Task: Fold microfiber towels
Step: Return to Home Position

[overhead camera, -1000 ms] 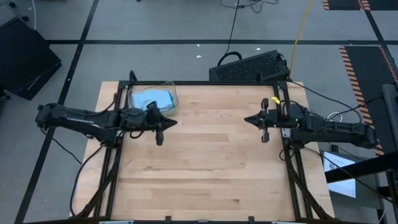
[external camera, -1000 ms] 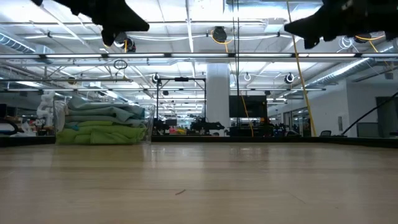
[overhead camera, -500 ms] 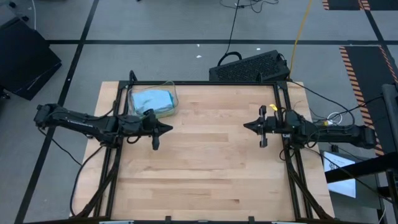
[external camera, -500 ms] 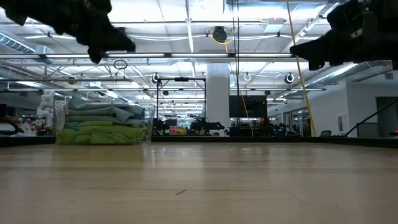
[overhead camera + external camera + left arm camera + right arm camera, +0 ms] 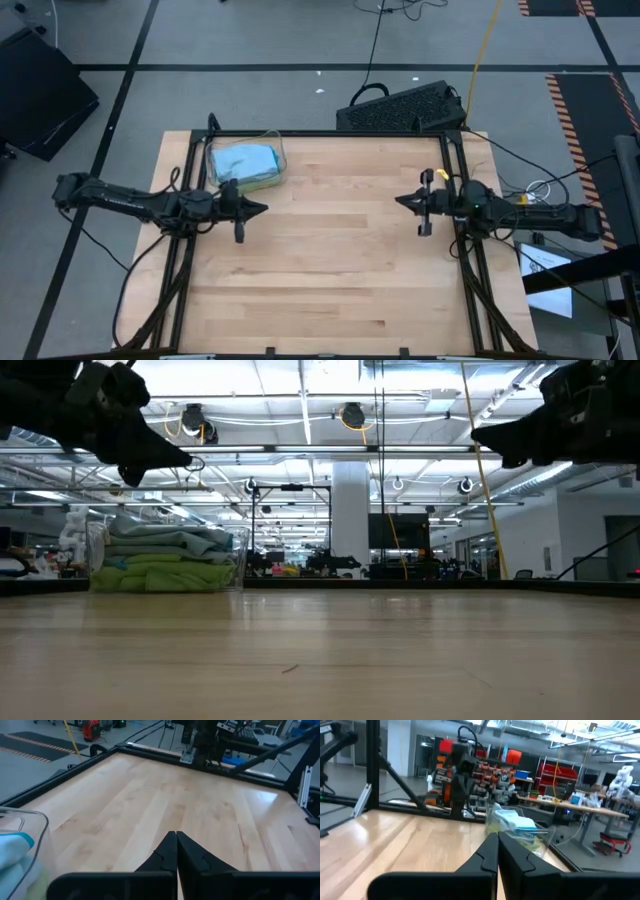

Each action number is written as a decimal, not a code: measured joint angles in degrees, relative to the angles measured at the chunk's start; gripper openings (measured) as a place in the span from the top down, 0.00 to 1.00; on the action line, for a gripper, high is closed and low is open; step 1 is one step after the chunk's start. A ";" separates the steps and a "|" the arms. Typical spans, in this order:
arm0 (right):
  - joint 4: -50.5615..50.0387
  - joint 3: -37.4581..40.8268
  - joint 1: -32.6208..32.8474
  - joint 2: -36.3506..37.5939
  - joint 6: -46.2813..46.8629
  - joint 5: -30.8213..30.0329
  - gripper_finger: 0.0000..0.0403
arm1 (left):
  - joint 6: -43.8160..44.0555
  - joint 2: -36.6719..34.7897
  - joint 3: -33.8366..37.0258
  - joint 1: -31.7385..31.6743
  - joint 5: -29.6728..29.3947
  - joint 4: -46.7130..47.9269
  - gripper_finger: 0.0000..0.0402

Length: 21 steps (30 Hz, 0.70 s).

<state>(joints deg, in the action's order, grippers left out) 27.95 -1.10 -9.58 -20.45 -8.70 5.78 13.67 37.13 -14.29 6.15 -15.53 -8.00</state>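
The microfiber towels (image 5: 244, 161) lie folded in a stack inside a clear plastic bin (image 5: 277, 152) at the table's far left; the low view shows light blue ones (image 5: 165, 541) on top of lime green ones (image 5: 160, 575). My left gripper (image 5: 264, 209) hangs shut above the table's left side, just near of the bin, with nothing in it. Over the table's right side my right gripper (image 5: 398, 201) is shut and empty too. The two point toward each other across the bare middle.
A black metal frame (image 5: 330, 133) runs along the table's far edge and down both sides. The wooden top (image 5: 330, 250) between the two grippers is bare. A black keyboard-like box (image 5: 405, 108) sits beyond the far edge.
Both arms have drawn back toward their own sides and sunk lower. My left gripper has moved toward the table's left edge and down, coming off the bin. My right gripper has come down a little. Both stayed shut. The towels have not moved.
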 joint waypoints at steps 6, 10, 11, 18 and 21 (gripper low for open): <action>-1.88 0.04 0.04 2.09 -2.11 0.13 1.00 | -1.40 -3.64 1.98 0.00 0.01 0.09 1.00; -5.07 0.11 2.66 4.79 -3.20 -3.00 1.00 | -2.11 -5.95 2.54 0.00 -0.78 0.27 1.00; -5.93 0.11 3.92 5.49 -3.82 -5.03 1.00 | -2.33 -6.46 2.54 0.00 -0.96 0.34 1.00; -11.29 0.21 16.50 10.59 -7.12 -18.62 1.00 | -3.01 -8.88 2.54 0.00 -1.25 0.47 1.00; -11.95 0.22 21.09 13.27 -9.64 -20.77 1.00 | -3.61 -9.16 2.56 -0.02 -1.77 0.57 1.00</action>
<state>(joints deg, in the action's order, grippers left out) 16.00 -0.89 11.51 -7.17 -18.35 -14.99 10.05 27.97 -11.73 6.13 -17.29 -7.43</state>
